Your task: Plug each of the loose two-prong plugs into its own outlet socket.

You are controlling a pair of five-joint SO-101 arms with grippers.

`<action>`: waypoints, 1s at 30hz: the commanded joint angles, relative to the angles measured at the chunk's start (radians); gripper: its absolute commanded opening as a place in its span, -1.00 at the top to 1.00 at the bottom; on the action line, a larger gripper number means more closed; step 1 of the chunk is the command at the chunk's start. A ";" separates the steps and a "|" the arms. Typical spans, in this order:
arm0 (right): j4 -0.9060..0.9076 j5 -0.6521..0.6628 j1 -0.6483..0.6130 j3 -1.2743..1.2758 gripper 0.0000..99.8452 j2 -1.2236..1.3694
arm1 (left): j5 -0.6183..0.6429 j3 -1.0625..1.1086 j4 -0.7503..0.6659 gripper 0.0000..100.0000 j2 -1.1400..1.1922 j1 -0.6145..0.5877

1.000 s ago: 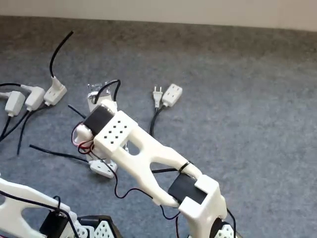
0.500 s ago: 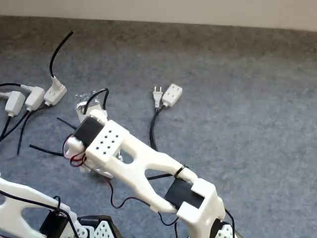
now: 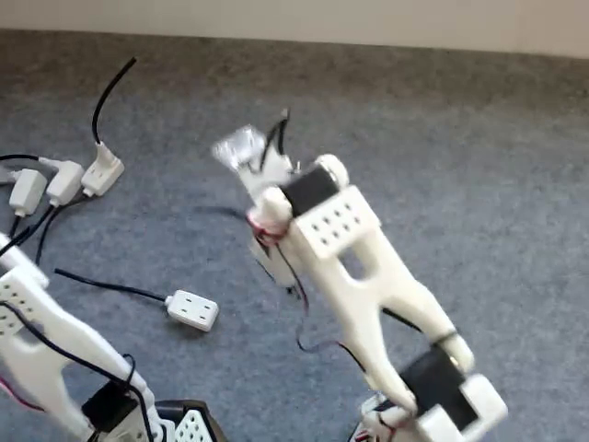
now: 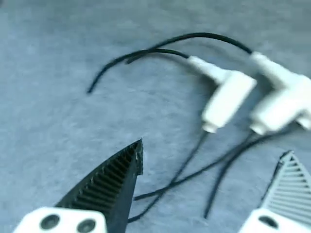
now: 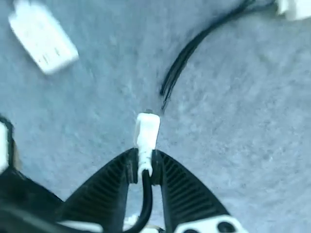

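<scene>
My right gripper [image 5: 144,154] is shut on a small white two-prong plug [image 5: 147,127], whose black cord runs back between the fingers; the plug hangs above the grey carpet. A loose white outlet socket [image 3: 192,310] on a black cord lies left of the right arm [image 3: 345,249]; the same socket [image 5: 43,36] shows in the right wrist view. My left gripper [image 4: 214,150] is open above the carpet, near two white plug-and-socket pairs [image 4: 228,97] with black cords. Those pairs [image 3: 64,181] lie at the far left of the high view.
A bundle of black cords [image 5: 194,46] crosses the carpet beyond the held plug. The left arm [image 3: 37,336] stands at the lower left. Open carpet [image 3: 479,184] stretches to the right.
The right arm has lifted and swung right, away from the loose outlet socket, which now lies uncovered. The arm now covers the middle plug and socket. The left arm has shifted at lower left.
</scene>
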 commanded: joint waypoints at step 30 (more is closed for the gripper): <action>-0.352 0.110 0.257 0.664 0.99 -0.397 | -0.914 2.359 -0.758 0.23 -1.267 0.707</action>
